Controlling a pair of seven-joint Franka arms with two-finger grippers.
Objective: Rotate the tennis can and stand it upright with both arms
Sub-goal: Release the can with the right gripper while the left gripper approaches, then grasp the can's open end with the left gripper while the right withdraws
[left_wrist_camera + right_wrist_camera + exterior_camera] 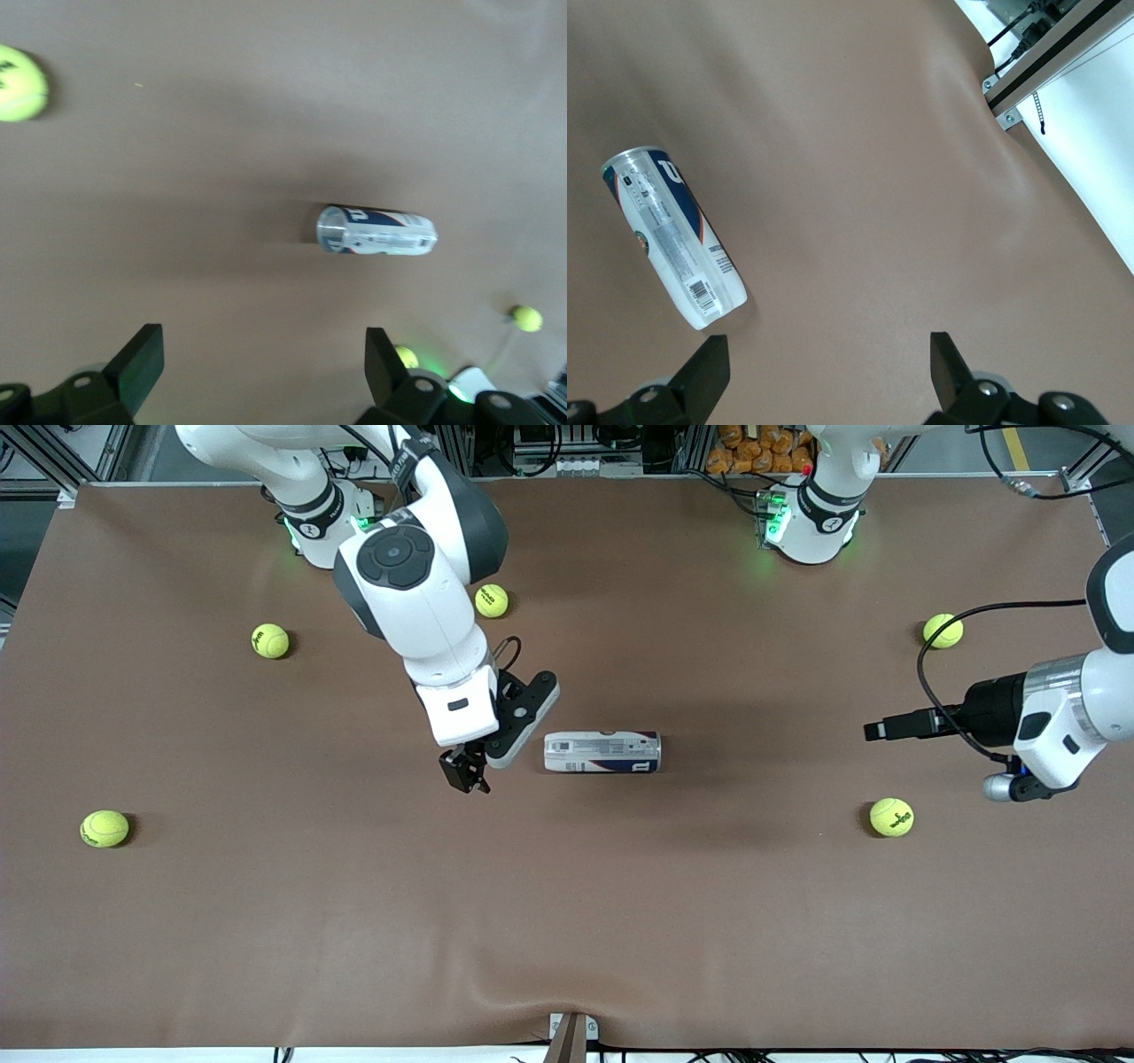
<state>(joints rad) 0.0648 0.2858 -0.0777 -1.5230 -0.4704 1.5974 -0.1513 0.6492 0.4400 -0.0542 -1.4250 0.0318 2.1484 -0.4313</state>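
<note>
The tennis can [602, 752] lies on its side in the middle of the brown table, its long axis running from one arm's end toward the other. My right gripper [465, 771] hangs open and empty just off the can's end toward the right arm's side, not touching it. The can shows in the right wrist view [671, 239] close to one finger [709, 372]. My left gripper [877, 731] is open and empty, held high and angled down toward the left arm's end, pointing at the can from well away. The left wrist view shows the can [376, 231] lying across the view ahead.
Several yellow-green tennis balls lie scattered: two [270, 640] [492, 600] near the right arm's base, one [104, 828] at the right arm's end of the table, and two [943, 631] [891, 817] by the left gripper. The table's front edge [1010, 97] shows in the right wrist view.
</note>
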